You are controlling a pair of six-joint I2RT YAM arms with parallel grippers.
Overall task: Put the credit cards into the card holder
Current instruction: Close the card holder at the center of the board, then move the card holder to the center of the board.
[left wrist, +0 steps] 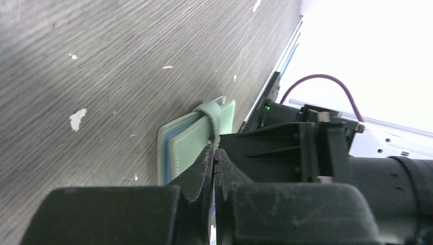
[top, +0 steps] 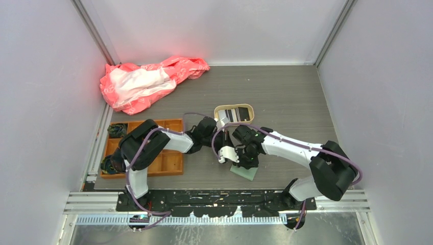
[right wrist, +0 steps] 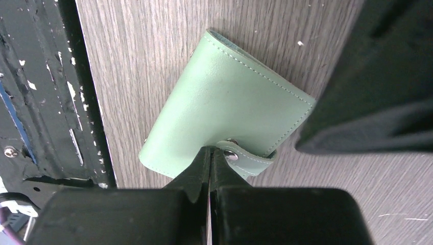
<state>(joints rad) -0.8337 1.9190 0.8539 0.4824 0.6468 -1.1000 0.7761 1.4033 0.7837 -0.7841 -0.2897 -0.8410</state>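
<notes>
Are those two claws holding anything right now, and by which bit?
The card holder, by its snap strap: the left gripper is shut on nothing, the right gripper is shut at its snap end, apparently gripping it.

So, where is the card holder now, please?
In the top view the card holder lies closed at the near edge of the table, right of the orange tray.

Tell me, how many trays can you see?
2. An orange compartment tray sits at the left; a small beige tray lies in the middle, farther back. No others show.
</notes>
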